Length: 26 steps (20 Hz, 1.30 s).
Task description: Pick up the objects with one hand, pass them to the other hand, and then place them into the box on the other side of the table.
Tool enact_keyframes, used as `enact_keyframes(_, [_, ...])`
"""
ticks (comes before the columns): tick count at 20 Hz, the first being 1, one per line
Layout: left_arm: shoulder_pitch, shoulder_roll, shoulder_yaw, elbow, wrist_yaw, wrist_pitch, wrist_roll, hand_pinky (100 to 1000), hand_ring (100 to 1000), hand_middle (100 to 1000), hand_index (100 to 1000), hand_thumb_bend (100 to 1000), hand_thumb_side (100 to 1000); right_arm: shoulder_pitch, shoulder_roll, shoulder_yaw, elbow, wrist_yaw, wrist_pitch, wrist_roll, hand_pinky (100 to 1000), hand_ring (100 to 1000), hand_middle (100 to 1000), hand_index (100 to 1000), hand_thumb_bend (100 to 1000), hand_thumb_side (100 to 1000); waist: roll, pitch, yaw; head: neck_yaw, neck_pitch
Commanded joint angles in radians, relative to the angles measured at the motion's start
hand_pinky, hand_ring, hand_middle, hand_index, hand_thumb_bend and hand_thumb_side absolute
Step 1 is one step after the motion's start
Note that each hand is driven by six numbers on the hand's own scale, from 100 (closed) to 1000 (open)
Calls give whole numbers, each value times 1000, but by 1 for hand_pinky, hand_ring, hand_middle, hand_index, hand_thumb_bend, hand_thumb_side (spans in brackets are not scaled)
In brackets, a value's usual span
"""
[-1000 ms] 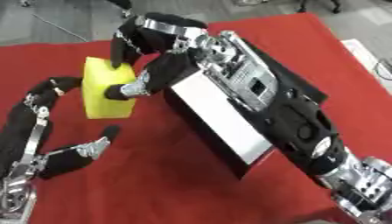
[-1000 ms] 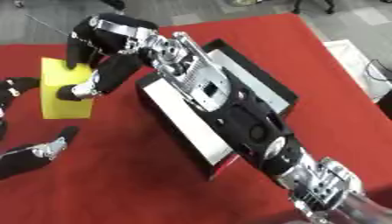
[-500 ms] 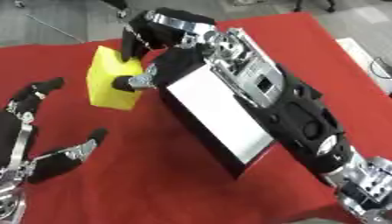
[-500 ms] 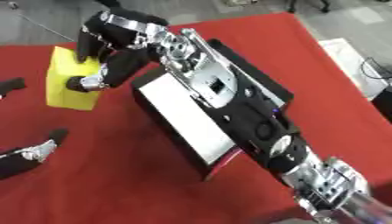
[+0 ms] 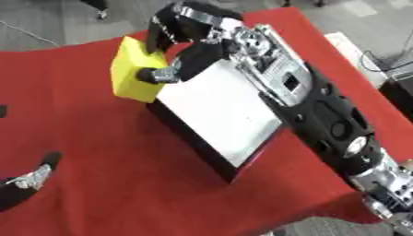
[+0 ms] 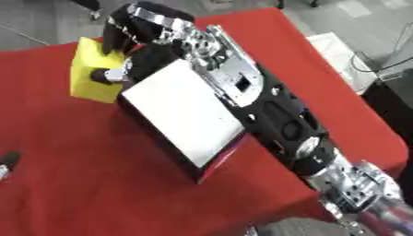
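Observation:
A yellow block point(image 5: 132, 70) hangs just off the far left corner of the box point(image 5: 218, 115), a shallow black box with a white inside. My right hand point(image 5: 179, 37) reaches over the box from the right and is shut on the block, fingers over its top and thumb point(image 5: 156, 74) on its near face. Whether the block touches the box rim I cannot tell. My left hand point(image 5: 31, 179) shows only at the lower left edge, its fingers spread and holding nothing.
A red cloth point(image 5: 105, 156) covers the table. Its right edge point(image 6: 355, 92) drops to grey floor, where a white object point(image 5: 348, 44) and cables lie. My right forearm point(image 5: 322, 115) lies across the box's right side.
My right hand has carried the yellow block to the right, toward the box's far left corner. My left hand has let it go and drawn back toward the lower left edge.

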Motion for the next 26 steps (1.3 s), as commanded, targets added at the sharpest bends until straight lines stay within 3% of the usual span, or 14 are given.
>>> enact_keyframes(1, [9, 59, 37, -48, 27, 18, 16, 836, 846, 746, 887, 515, 470, 15, -69, -47, -30, -30, 1, -38, 725, 644, 393, 482, 358, 100, 15, -42, -4, -17, 4])
enact_keyframes(5, [34, 90, 70, -85, 72, 40, 43, 839, 842, 740, 879, 430, 489, 88, -138, -106, -31, -76, 8, -82, 725, 645, 395, 483, 354, 100, 20, -44, -9, -49, 6])
enact_keyframes(8, [42, 100, 91, -102, 112, 51, 73, 840, 839, 737, 866, 318, 499, 134, -185, -145, -25, -110, 7, -105, 726, 646, 399, 486, 353, 100, 24, -42, -8, -57, 0])
enact_keyframes(15, [50, 99, 131, -118, 165, 65, 137, 846, 841, 735, 851, 316, 529, 213, -258, -212, 14, -159, -15, -128, 726, 648, 405, 490, 348, 100, 34, -34, -3, -44, -16])
enact_keyframes(20, [48, 94, 147, -126, 185, 71, 162, 847, 842, 736, 849, 317, 515, 235, -271, -220, 67, -161, -32, -99, 729, 658, 437, 519, 361, 100, 42, -28, 6, -42, -26])
enact_keyframes(24, [47, 91, 152, -128, 192, 74, 171, 847, 842, 736, 849, 316, 515, 236, -270, -218, 125, -103, -82, -65, 775, 763, 602, 671, 466, 100, 46, -25, 13, -40, -30])
enact_keyframes(26, [47, 90, 156, -129, 194, 76, 175, 847, 842, 736, 849, 315, 513, 239, -269, -221, 145, -65, -121, -43, 800, 823, 731, 757, 628, 100, 46, -24, 15, -36, -32])
